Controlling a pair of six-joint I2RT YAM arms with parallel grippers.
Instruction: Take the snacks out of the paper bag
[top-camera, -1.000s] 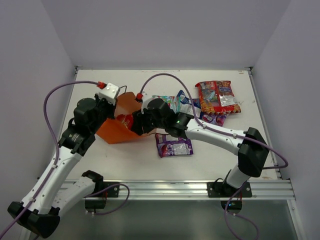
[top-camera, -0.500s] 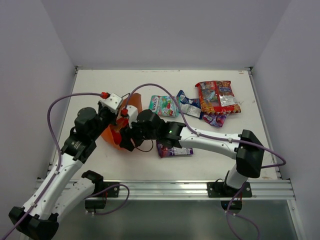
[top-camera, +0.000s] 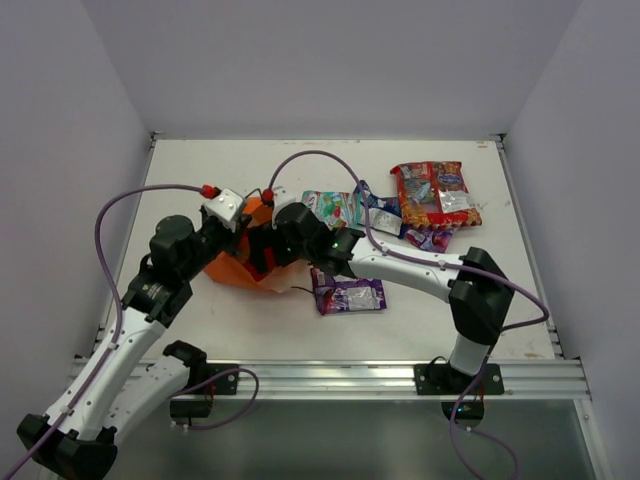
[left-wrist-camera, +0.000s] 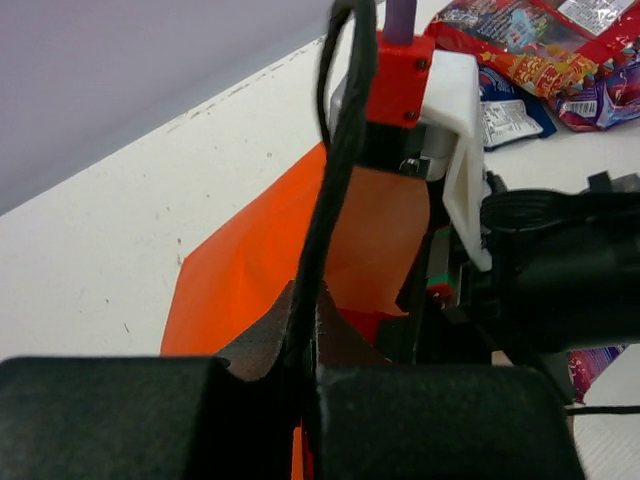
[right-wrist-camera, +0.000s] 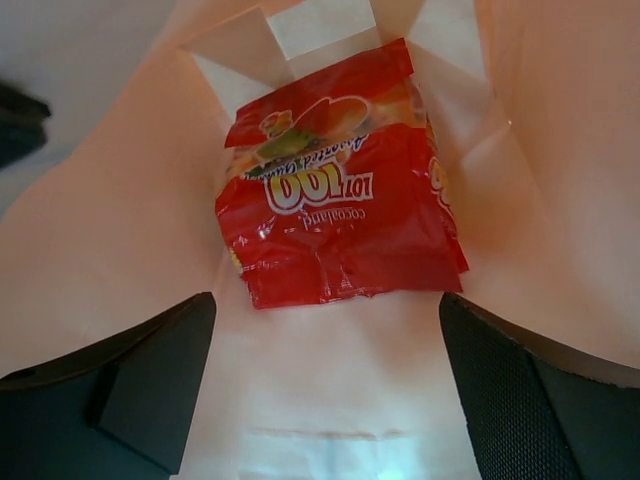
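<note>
One snack packet (right-wrist-camera: 335, 190) lies in the paper bag (top-camera: 228, 268), other packets (top-camera: 435, 195) on the table (top-camera: 200, 190) to its right.

A robotics lab cell: white table (top-camera: 200, 180) boxed by plain walls (top-camera: 320, 60), robot arms (top-camera: 420, 265) bolted to an aluminium rail (top-camera: 350, 378).

We've got the top camera high and behind the rig, looking down on the whole white tabletop (top-camera: 180, 190). Left wrist sits tight against the outside of the bright orange paper gift bag (left-wrist-camera: 250, 260), facing across the table. Right wrist looks close-up into that bag's pale inside at a glossy red snack packet (right-wrist-camera: 340, 225). All three views share the bag.
</note>
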